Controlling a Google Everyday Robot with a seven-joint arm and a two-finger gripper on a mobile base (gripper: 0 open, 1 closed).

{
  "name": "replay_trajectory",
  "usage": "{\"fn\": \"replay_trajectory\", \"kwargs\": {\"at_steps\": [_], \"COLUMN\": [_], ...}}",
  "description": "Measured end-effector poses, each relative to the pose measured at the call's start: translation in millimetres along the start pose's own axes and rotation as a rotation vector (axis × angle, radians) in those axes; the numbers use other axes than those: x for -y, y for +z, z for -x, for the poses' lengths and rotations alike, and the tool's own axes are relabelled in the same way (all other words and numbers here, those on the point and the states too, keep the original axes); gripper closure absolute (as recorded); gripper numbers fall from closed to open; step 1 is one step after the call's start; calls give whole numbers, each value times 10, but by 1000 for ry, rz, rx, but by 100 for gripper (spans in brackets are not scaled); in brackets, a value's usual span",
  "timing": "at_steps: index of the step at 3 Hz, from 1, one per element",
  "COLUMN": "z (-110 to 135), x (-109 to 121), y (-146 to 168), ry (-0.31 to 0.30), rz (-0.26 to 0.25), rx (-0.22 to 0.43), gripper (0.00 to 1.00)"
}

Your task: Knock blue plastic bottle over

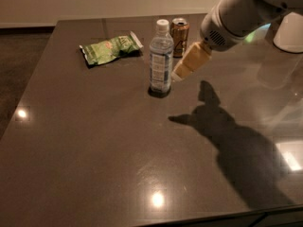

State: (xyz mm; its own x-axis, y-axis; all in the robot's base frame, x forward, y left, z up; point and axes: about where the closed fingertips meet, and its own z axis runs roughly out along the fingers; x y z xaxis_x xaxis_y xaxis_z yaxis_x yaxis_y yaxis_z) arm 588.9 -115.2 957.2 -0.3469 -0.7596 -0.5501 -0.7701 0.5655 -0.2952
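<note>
Now, blue plastic bottle (161,60) upright, cap up, long axis vertical, fingers (191,63) wide open, just beside it.

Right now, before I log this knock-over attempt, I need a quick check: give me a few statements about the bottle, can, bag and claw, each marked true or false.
1. The blue plastic bottle stands upright on the table. True.
2. The claw is on the picture's left of the bottle. False: it is low beside the bottle, on the picture's right.
3. The drink can stands behind the bottle. True.
4. The green snack bag lies under the claw. False: it lies on the other side of the bottle from the claw.
5. The bottle has no cap. False: a white cap is on it.
</note>
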Motion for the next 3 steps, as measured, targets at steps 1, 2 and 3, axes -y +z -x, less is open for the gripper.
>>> {"fn": "replay_trajectory", "kwargs": {"at_steps": [1,2,3], "z": [265,440,541], "x": [32,25,-8], "y": [244,413,526], "ry": [37,62,80], "rz": [7,33,73], "rx": [60,104,140], "gripper": [0,0,0]}}
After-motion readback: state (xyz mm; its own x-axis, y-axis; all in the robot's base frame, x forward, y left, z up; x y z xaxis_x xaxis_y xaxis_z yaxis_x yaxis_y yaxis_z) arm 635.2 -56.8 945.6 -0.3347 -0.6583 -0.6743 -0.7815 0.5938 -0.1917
